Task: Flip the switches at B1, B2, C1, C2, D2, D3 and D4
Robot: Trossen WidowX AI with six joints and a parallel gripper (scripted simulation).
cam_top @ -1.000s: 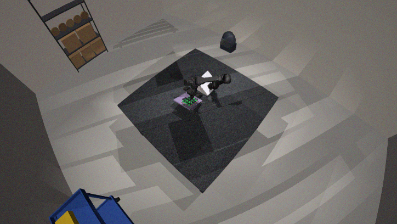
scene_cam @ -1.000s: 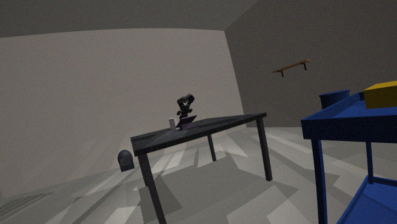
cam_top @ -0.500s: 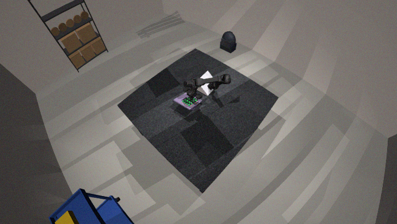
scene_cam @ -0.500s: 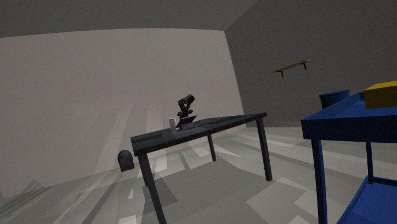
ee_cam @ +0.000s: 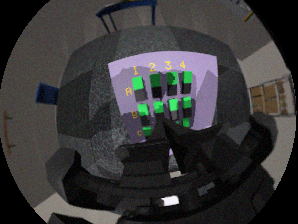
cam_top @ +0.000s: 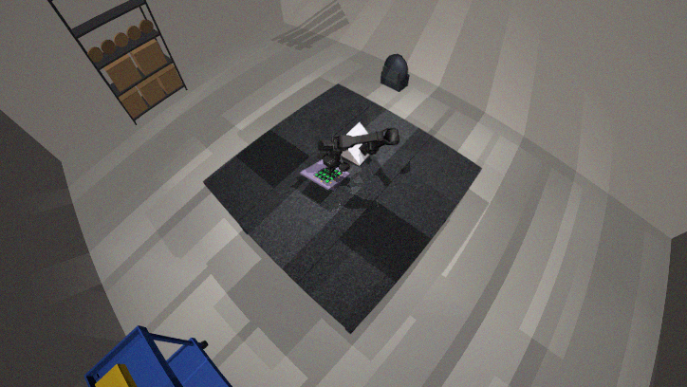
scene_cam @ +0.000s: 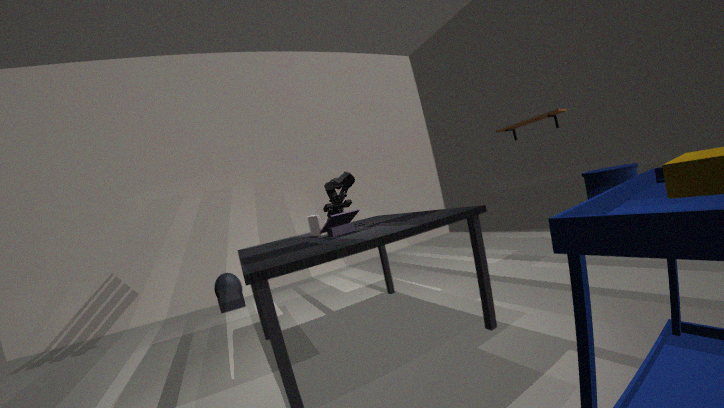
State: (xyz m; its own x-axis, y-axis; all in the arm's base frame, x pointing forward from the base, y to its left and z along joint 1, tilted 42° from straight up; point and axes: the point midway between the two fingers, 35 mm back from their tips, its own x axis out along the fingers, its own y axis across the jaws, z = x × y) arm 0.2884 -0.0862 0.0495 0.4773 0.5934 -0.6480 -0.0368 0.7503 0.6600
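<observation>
A dark tabletop (cam_top: 384, 192) (scene_cam: 364, 238) stands in a grey room, with a blue cart (cam_top: 165, 370) (scene_cam: 633, 233) at the lower left of the top view and shelving (cam_top: 111, 17) at its upper left. On the table, just left of that view's centre, sits a tilted lilac switch panel (cam_top: 311, 174) (scene_cam: 338, 220) (ee_cam: 207, 62). The gripper's (ee_cam: 161, 122) empty fingers are clenched together, their tips in front of the panel's lower middle in the wrist view, hiding some green-ended switches (ee_cam: 173, 104); whether they touch, I cannot tell.
</observation>
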